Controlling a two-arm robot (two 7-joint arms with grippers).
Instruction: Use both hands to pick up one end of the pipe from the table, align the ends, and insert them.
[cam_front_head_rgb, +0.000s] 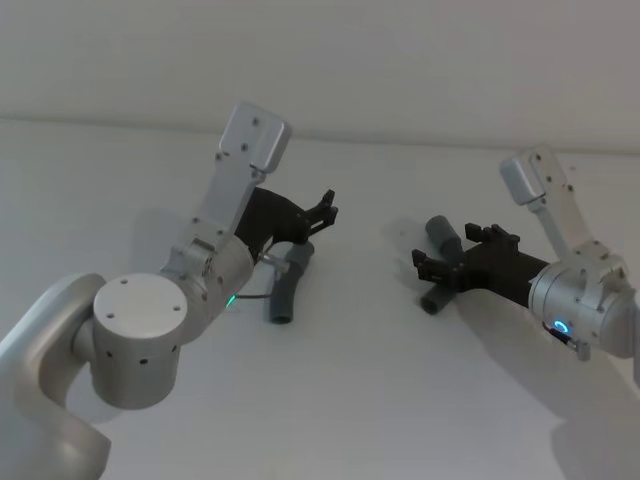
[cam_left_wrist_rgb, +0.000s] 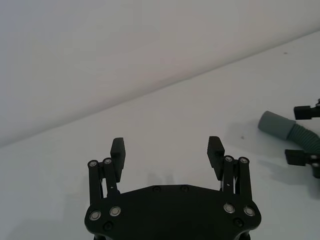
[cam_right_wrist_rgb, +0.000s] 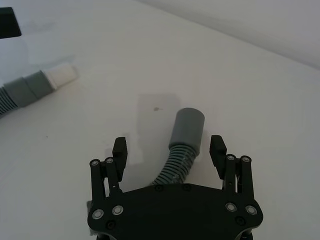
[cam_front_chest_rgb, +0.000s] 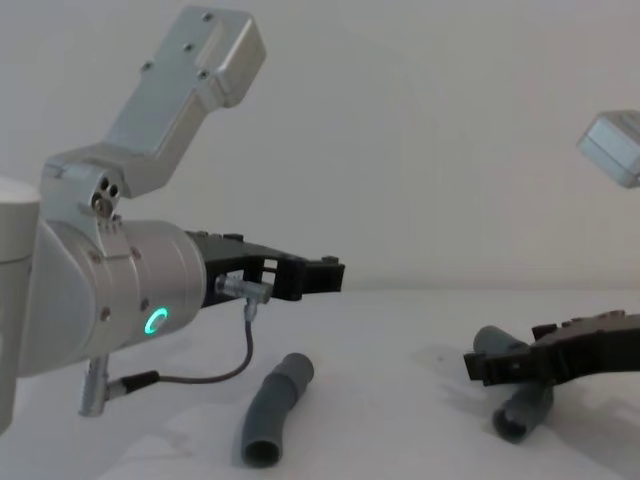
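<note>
My right gripper (cam_right_wrist_rgb: 168, 148) straddles the elbow piece (cam_right_wrist_rgb: 187, 125), jaws apart; left gripper (cam_left_wrist_rgb: 166, 148) gapes, bent piece (cam_front_chest_rgb: 275, 405) beneath.

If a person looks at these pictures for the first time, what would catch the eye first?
The right gripper sits low over the white table, its jaws open on either side of the grey elbow piece. The left gripper, open too, hovers above the gently bent piece, its arm showing a green light ring.
</note>
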